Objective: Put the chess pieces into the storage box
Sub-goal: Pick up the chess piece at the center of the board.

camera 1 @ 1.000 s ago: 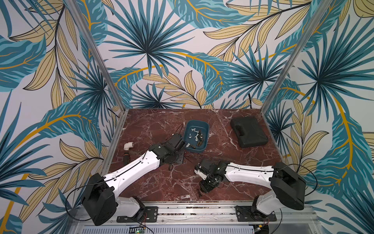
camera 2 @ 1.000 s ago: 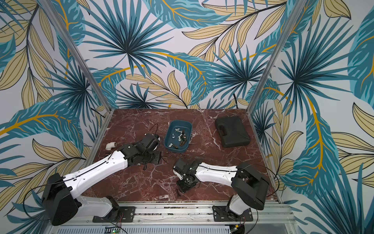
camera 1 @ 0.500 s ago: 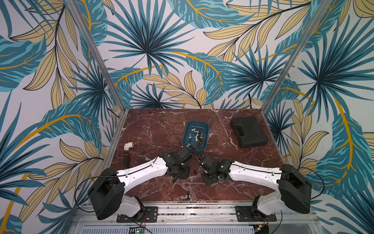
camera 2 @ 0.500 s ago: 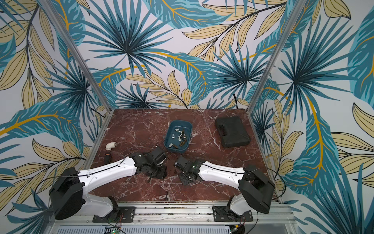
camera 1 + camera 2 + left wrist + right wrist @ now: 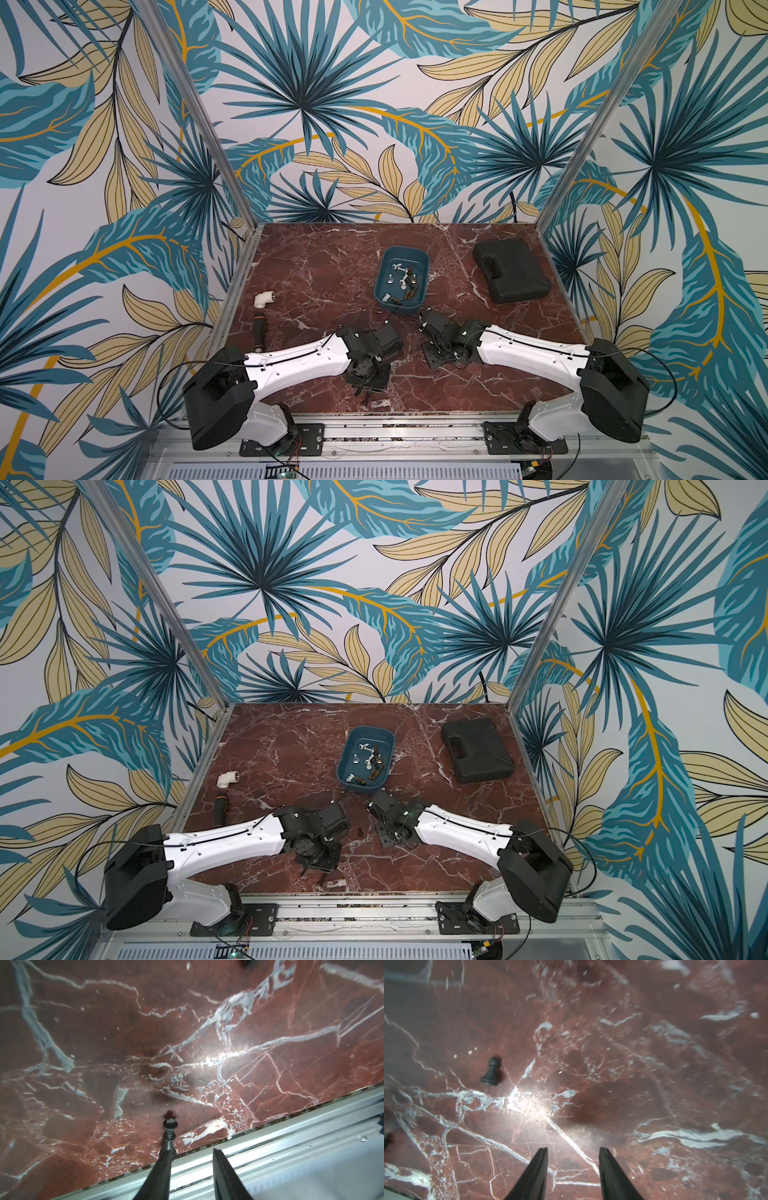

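Tabletop, close quarters: off my left gripper (image 5: 190,1151), a chess piece (image 5: 170,1126) lies at one finger's (image 5: 158,1172) tip (base hidden behind it), near the table (image 5: 83,1022) edge. A pawn (image 5: 491,1073) lies left of my right gripper (image 5: 572,1148). The storage box (image 5: 401,278), other pieces (image 5: 403,276) inside, lies beyond both.

My arms (image 5: 299,370): white shells, black joints and bases, thin black cables (image 5: 286,354) alongside; the fingers (image 5: 533,1176) are black and tapered.
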